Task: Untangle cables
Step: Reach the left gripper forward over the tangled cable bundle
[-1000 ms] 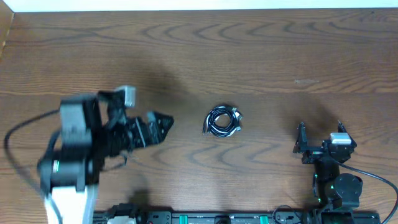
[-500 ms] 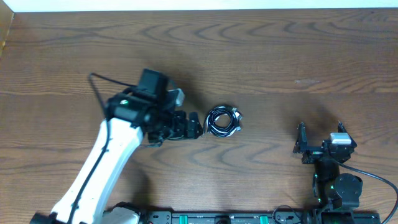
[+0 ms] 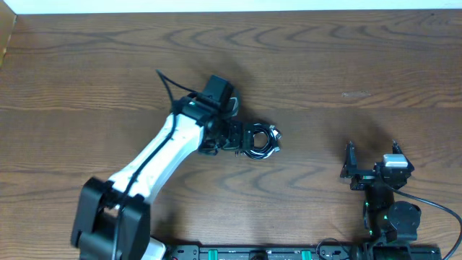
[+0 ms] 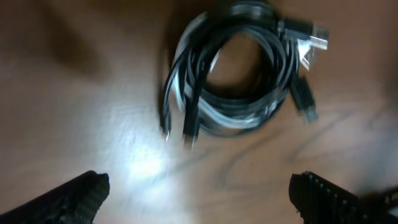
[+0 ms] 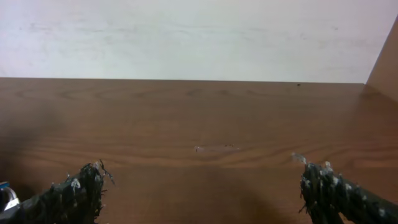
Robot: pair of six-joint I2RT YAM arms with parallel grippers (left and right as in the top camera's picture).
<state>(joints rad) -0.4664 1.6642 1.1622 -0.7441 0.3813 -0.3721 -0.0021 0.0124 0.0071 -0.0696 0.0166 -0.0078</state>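
Note:
The cables [image 3: 261,141] lie coiled in one small tangled bundle at the table's middle: black cords wound with a white one, plug ends sticking out. In the left wrist view the bundle [image 4: 233,81] lies just ahead of the jaws. My left gripper [image 3: 245,137] is open and empty, its fingertips at the bundle's left edge; its two jaws show far apart in the left wrist view [image 4: 199,196]. My right gripper [image 3: 371,160] is open and empty, resting at the table's front right, far from the bundle; its wrist view [image 5: 202,193] shows mostly bare wood and the pale wall.
The wooden table [image 3: 325,65] ends at a pale wall at the back [image 5: 199,37]. A wooden side panel stands at the far right [image 5: 387,56]. A rail with electronics runs along the front edge [image 3: 253,253].
My left arm has swung right and down across the table, from the left side up to the cable bundle. The right arm and the bundle have not moved.

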